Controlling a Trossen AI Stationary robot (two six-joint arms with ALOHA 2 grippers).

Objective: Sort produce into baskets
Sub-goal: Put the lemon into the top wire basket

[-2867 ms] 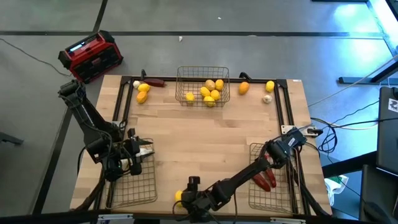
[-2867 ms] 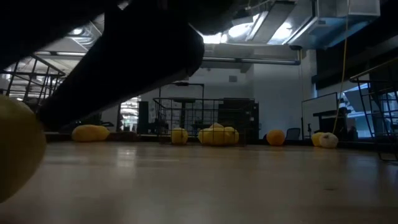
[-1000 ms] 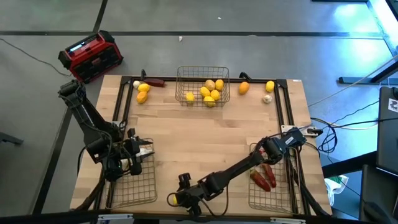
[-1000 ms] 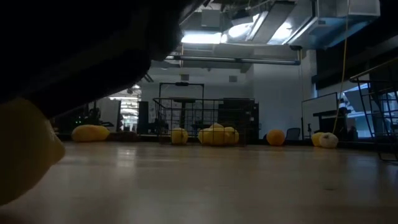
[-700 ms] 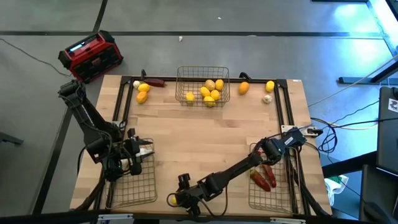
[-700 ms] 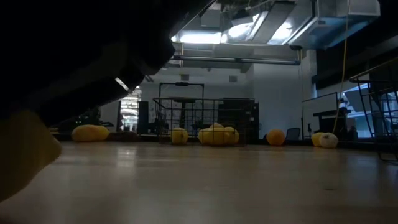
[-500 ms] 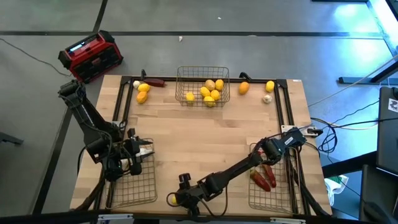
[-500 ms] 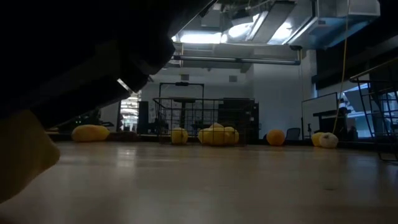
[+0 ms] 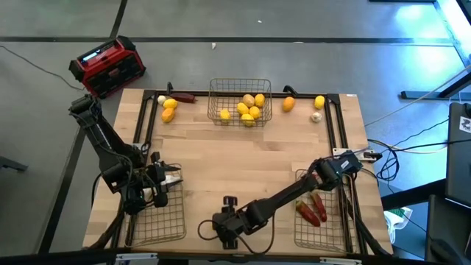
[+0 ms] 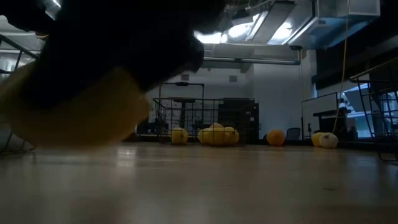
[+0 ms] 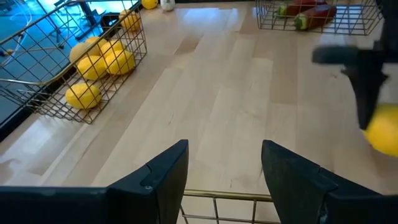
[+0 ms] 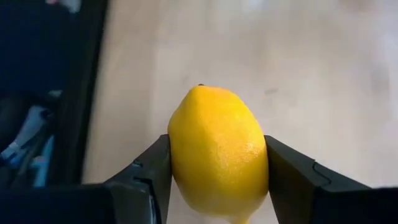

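Note:
A yellow lemon [image 12: 217,149] sits between the fingers of my right gripper [image 9: 221,234], near the table's near edge, left of the middle. The low view shows the lemon [image 10: 81,106] above the tabletop. My left gripper [image 11: 224,168] stands open and empty at the far rim of the near-left basket [image 9: 156,217]. The far basket [image 9: 240,103] holds several yellow fruits. Red chili pieces [image 9: 313,210] lie in the near-right basket [image 9: 335,221]. Loose fruits [image 9: 169,110], a chili [image 9: 184,97] and garlic [image 9: 316,116] rest on the table by its far edge. My right gripper pinches the lemon between its two fingers [image 12: 146,180], one on each long side [image 12: 177,155], about the middle of its length. The fingers slant down from the table's right side. The lemon is lifted clear of the table.
A red-and-black box [image 9: 107,66] stands on the floor beyond the table's far left corner. Black frame rails [image 9: 143,121] run along the table's left, far and right sides. Bare wood [image 9: 243,162] lies between the three baskets.
My right gripper has risen from the table near its near edge and gone a little toward the far side, rolling as it went. The lemon, which lay on the table, now hangs clear of it in the fingers.

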